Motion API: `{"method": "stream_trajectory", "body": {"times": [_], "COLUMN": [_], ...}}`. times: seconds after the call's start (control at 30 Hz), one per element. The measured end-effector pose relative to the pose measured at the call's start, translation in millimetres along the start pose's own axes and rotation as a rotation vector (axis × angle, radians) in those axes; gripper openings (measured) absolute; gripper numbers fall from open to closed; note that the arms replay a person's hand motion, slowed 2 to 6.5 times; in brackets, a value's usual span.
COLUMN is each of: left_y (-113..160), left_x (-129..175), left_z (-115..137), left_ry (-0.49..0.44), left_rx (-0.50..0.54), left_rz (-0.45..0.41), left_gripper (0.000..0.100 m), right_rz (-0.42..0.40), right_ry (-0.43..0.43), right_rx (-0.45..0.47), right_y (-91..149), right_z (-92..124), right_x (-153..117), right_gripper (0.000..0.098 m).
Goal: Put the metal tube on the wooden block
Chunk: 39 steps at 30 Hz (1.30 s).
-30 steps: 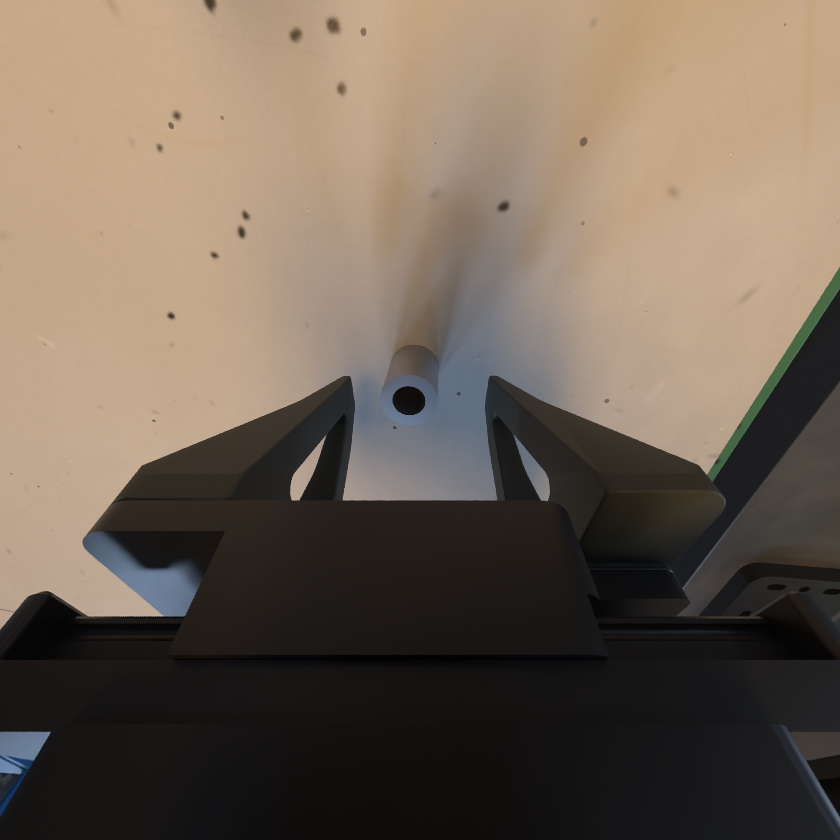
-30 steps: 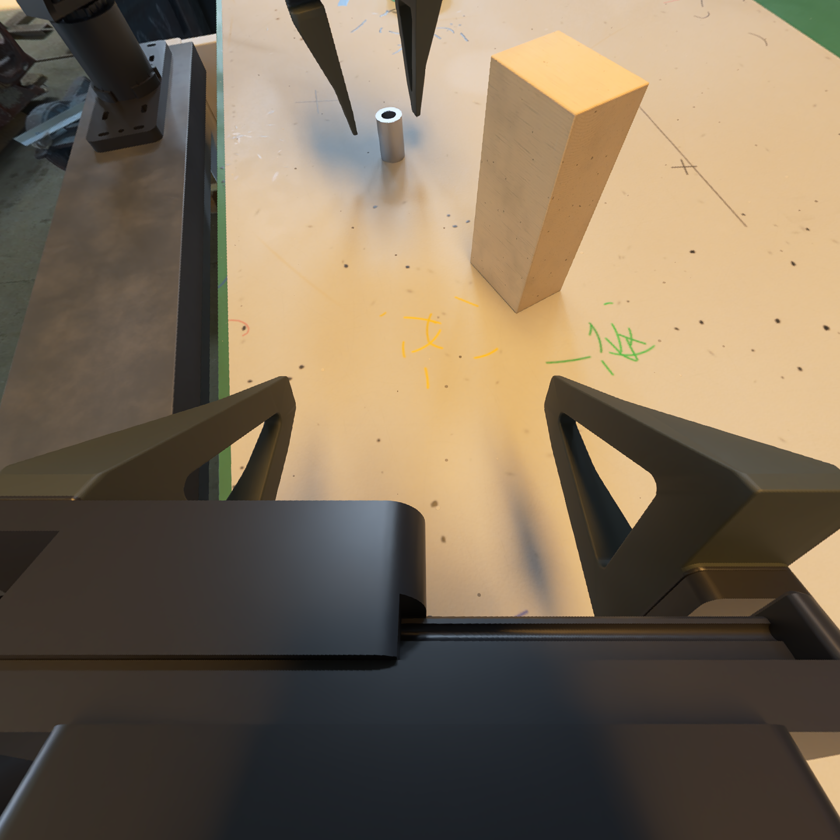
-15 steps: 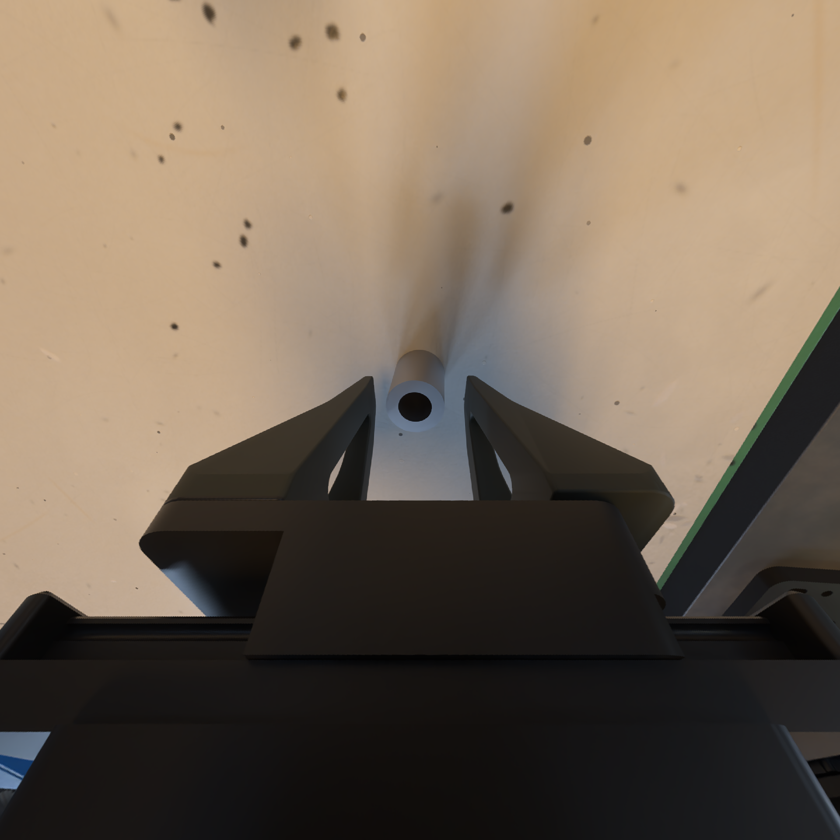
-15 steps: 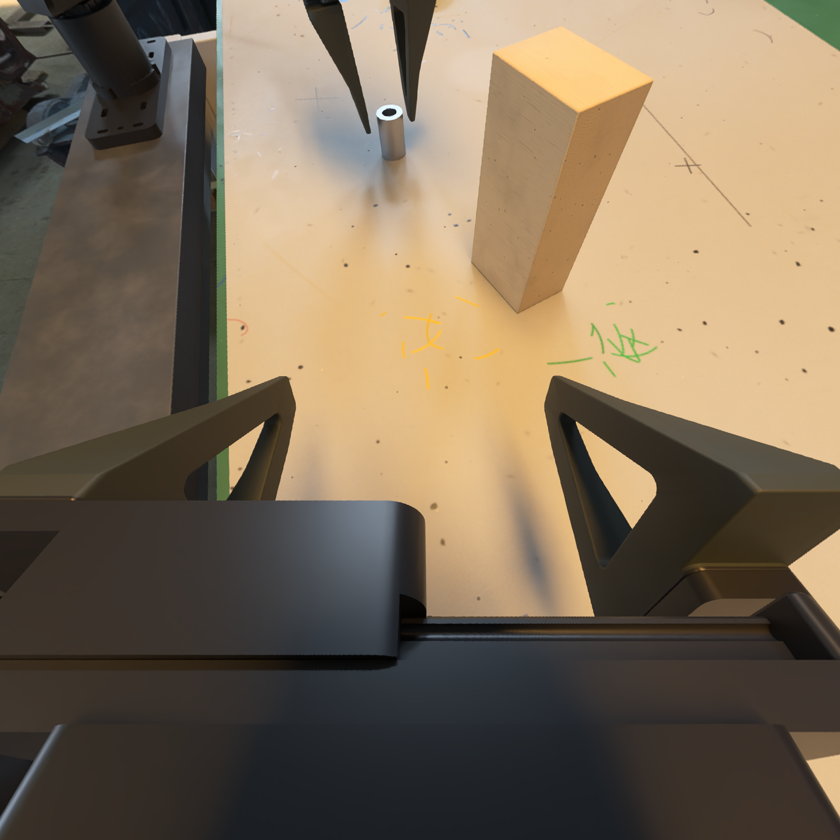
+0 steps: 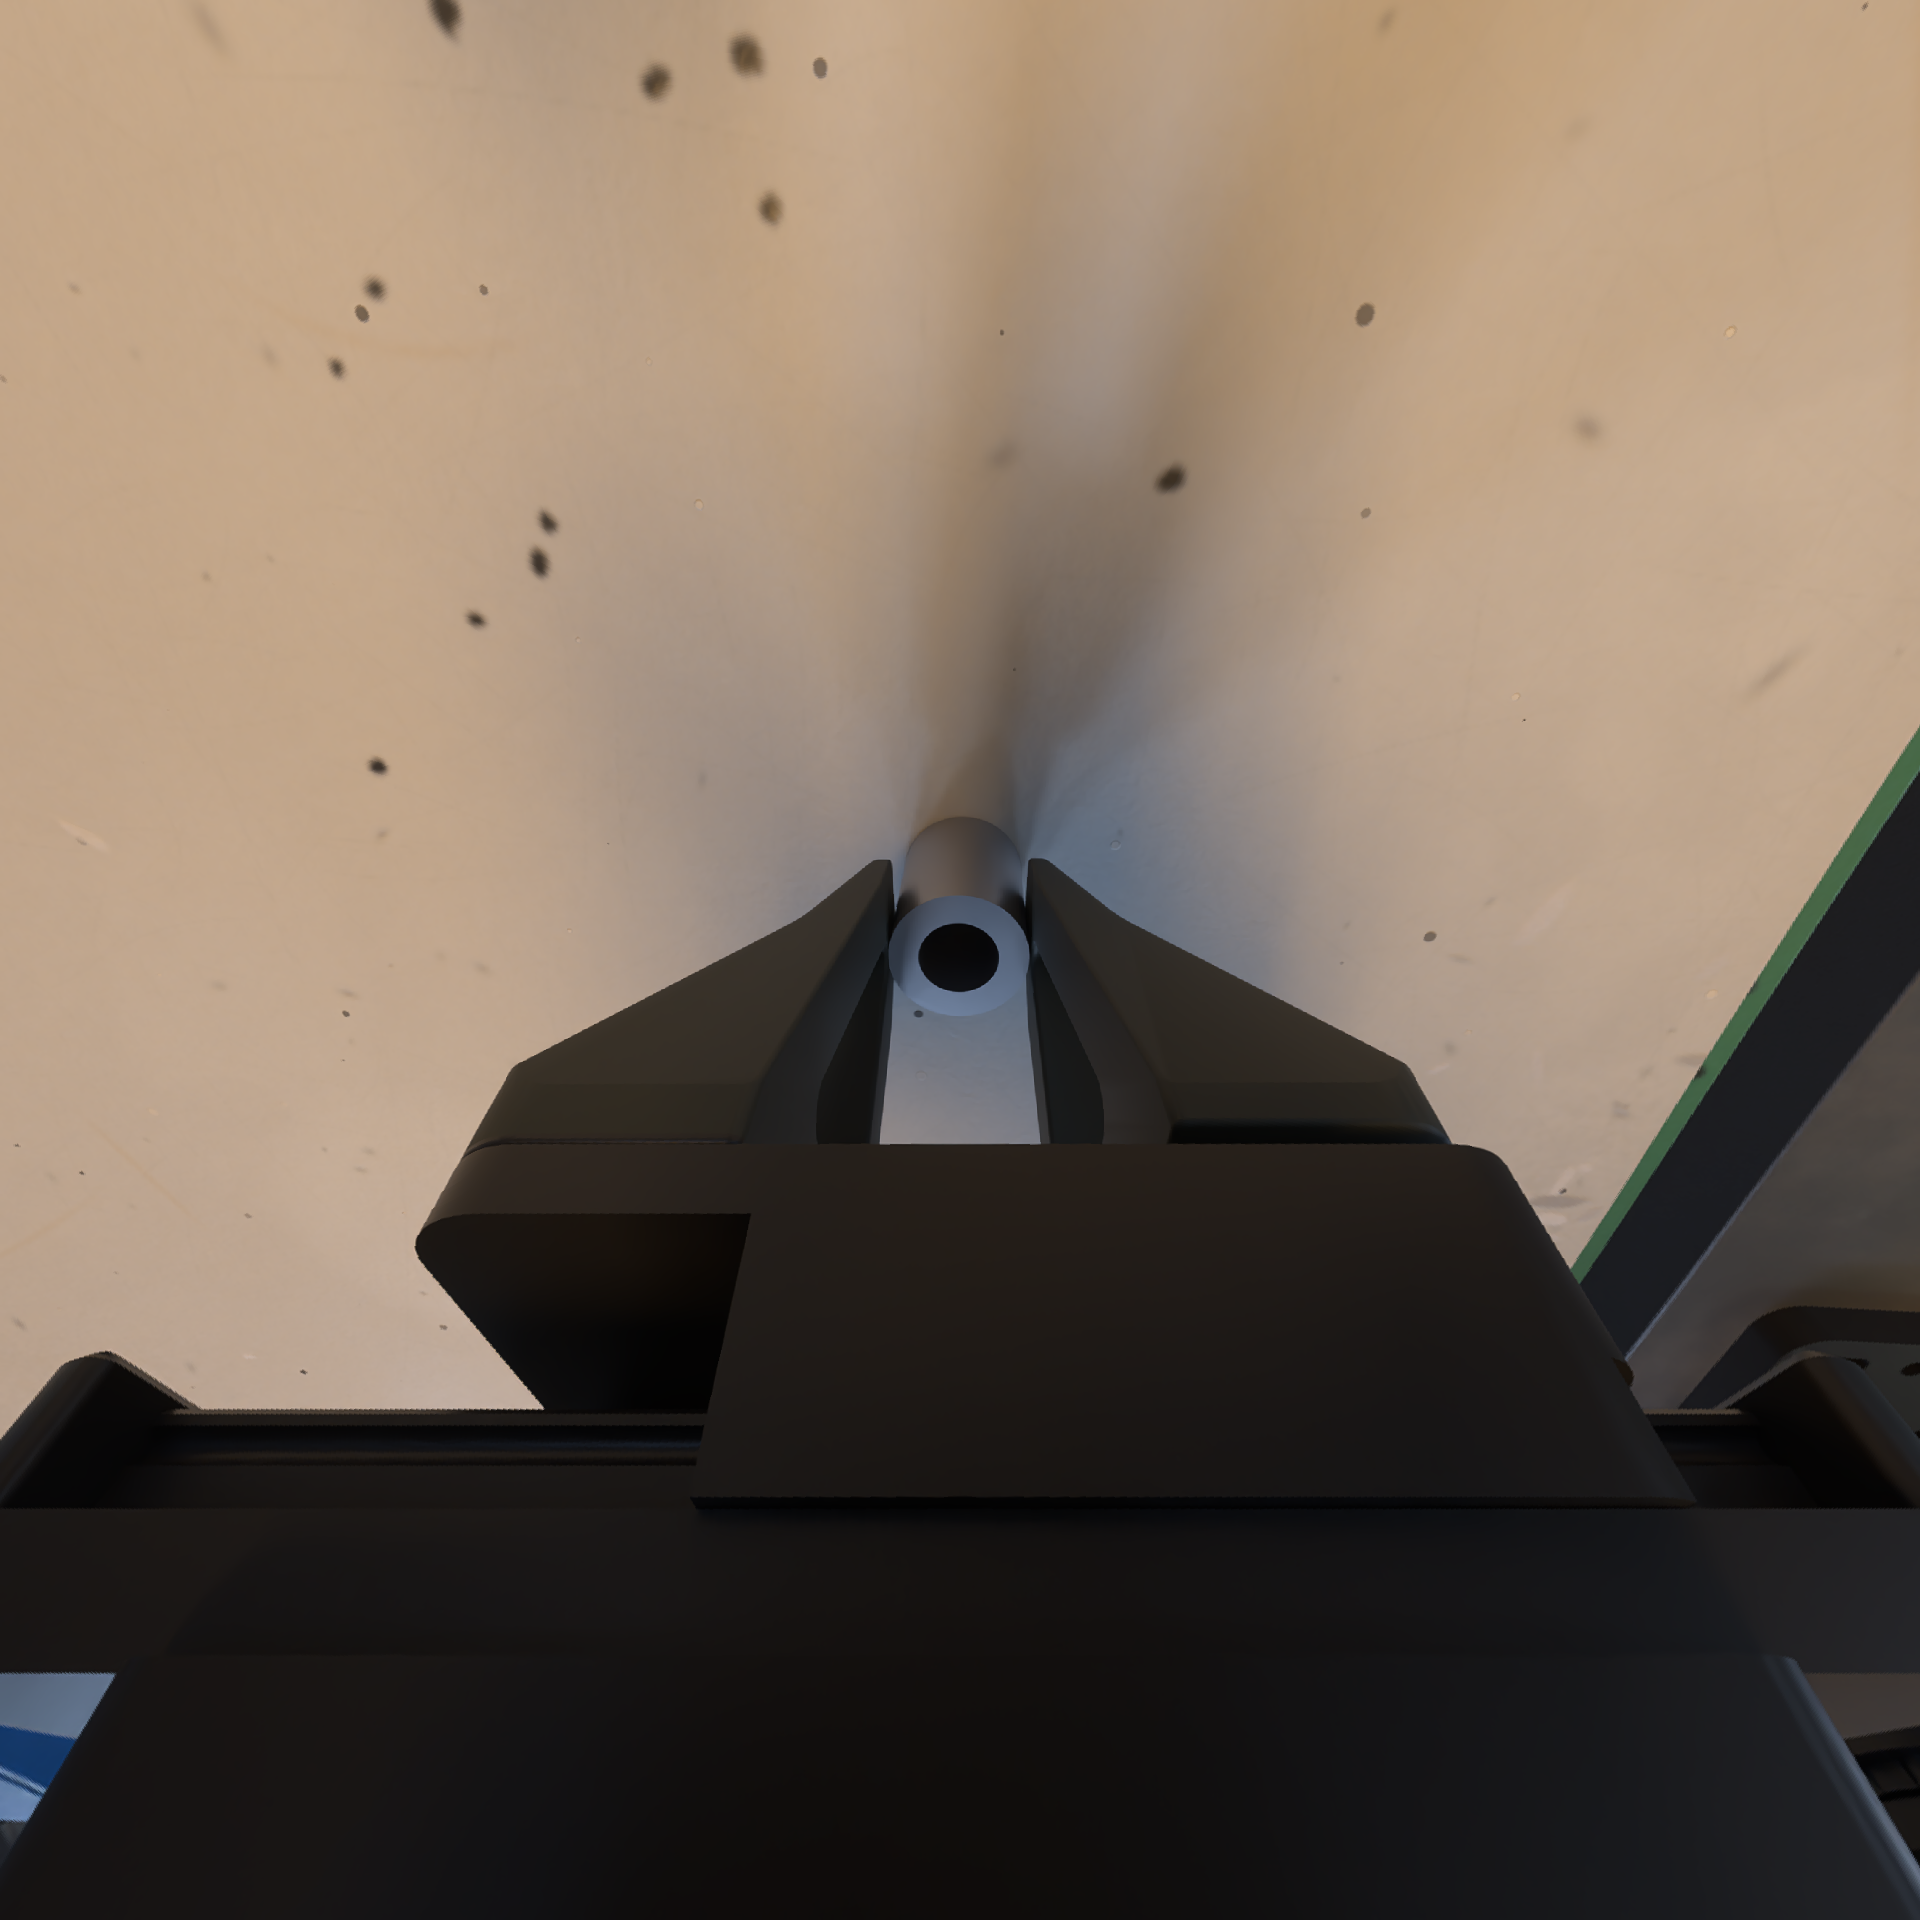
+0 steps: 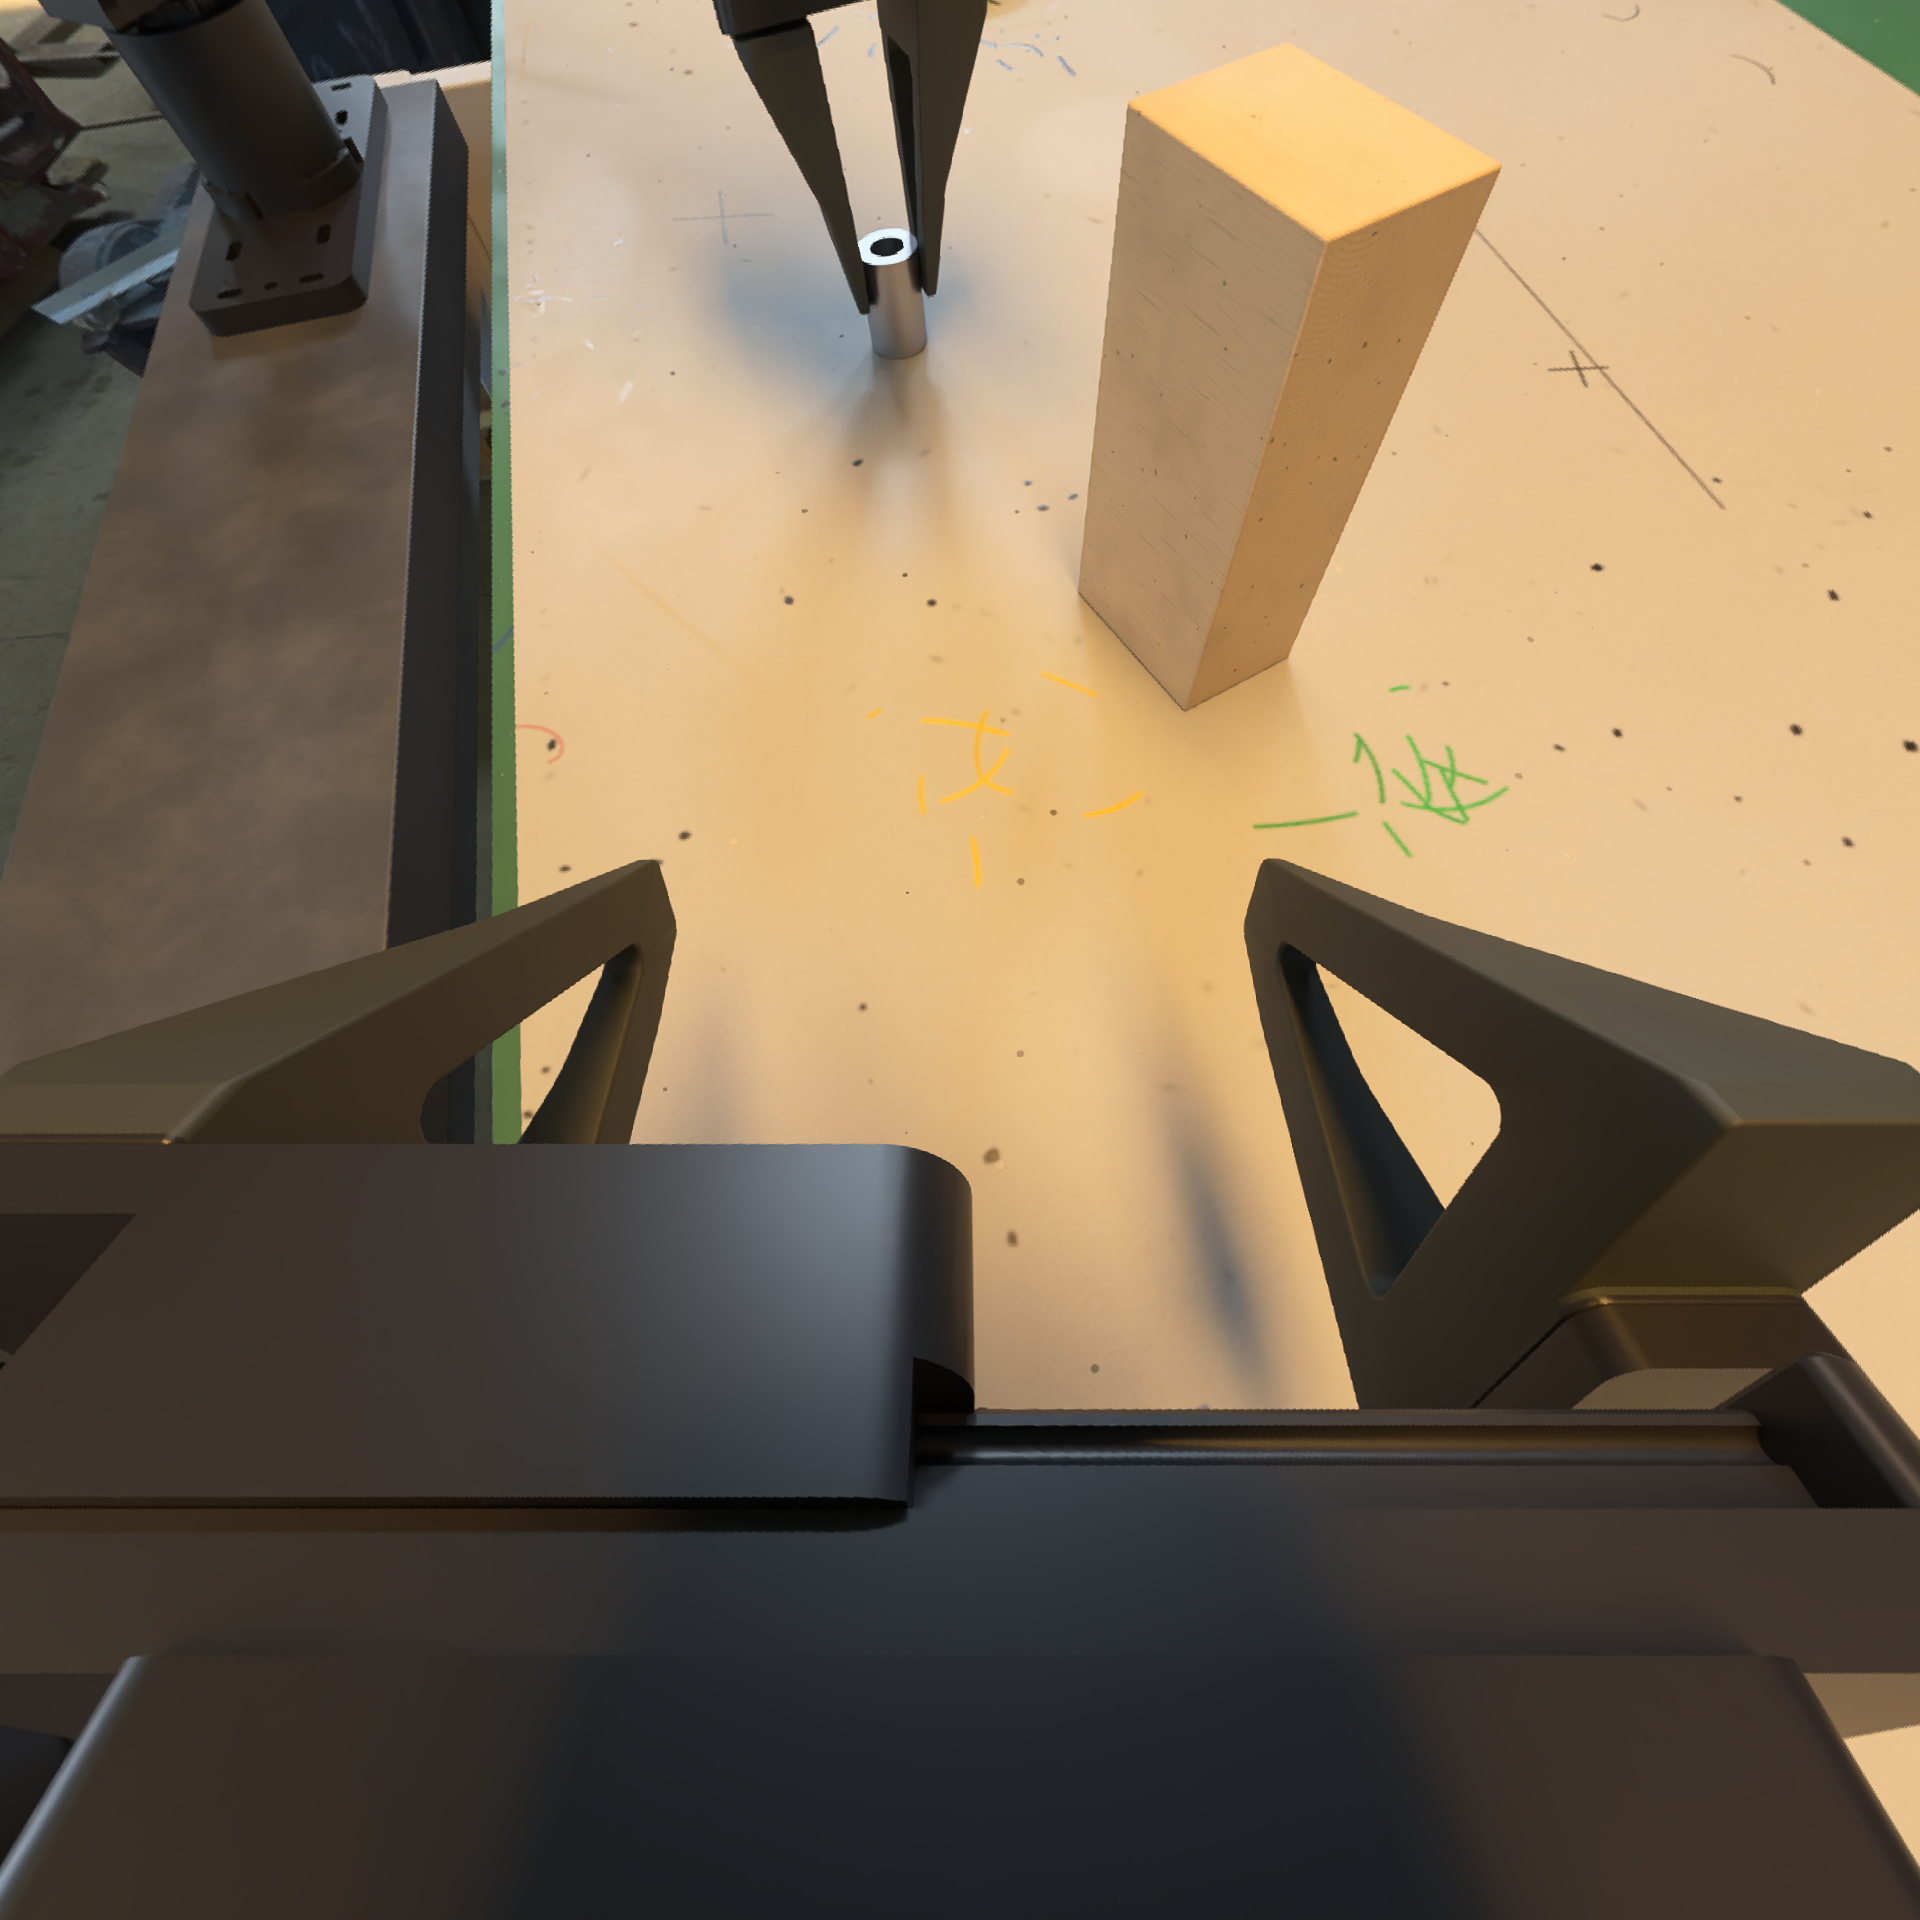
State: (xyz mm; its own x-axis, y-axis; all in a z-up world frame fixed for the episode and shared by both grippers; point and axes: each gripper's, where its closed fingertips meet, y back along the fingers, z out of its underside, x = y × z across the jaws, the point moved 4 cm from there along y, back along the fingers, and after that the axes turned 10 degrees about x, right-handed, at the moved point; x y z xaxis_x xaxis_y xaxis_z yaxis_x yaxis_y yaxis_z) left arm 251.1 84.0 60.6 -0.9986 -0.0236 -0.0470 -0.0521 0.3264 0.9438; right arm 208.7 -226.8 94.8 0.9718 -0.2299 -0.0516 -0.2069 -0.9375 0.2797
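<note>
Tabletop (image 5: 623, 935), metal tube (image 5: 957, 961) between left tool (image 5: 959, 883) fingertips

Lying across both views: a tan tabletop (image 6: 790, 499), speckled with dark dots (image 5: 540, 561). Showing near its middle: yellow scribbles (image 6: 977, 769), with green scribbles (image 6: 1434, 795) just to their right and a thin pencilled line with a cross (image 6: 1579, 369) farther off. Running along its left edge: a green strip (image 6: 504, 727), then a dark rail (image 6: 442, 520) and a brown side board (image 6: 229, 644). Sitting on that board: a bolted dark base plate (image 6: 281, 249).
</note>
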Motion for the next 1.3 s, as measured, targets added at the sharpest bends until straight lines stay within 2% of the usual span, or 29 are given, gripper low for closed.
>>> {"method": "stream_trajectory", "body": {"times": [0.33, 0.57, 0.97, 1.3], "left_y": [1, 16, 67, 95], "left_x": [-2, -12, -36, -46], "left_z": [-1, -14, -76, -128], "left_ry": [0.040, 0.095, 0.205, 0.283], "left_rx": [-0.019, 0.008, 0.148, 0.217], "left_rz": [0.016, -0.024, -0.151, -0.193], "left_gripper": [0.021, 0.021, 0.021, 0.021], "right_rz": [-0.001, -0.001, 0.000, -0.001], "right_ry": [-0.003, -0.003, -0.007, -0.007], "right_rx": [0.000, 0.000, -0.002, -0.005], "right_y": [0, 0, 0, 0], "right_z": [0, 1, 1, 1], "right_x": [0, 0, 0, 0], "right_gripper": [0.0940, 0.0940, 0.0940, 0.0940]}}
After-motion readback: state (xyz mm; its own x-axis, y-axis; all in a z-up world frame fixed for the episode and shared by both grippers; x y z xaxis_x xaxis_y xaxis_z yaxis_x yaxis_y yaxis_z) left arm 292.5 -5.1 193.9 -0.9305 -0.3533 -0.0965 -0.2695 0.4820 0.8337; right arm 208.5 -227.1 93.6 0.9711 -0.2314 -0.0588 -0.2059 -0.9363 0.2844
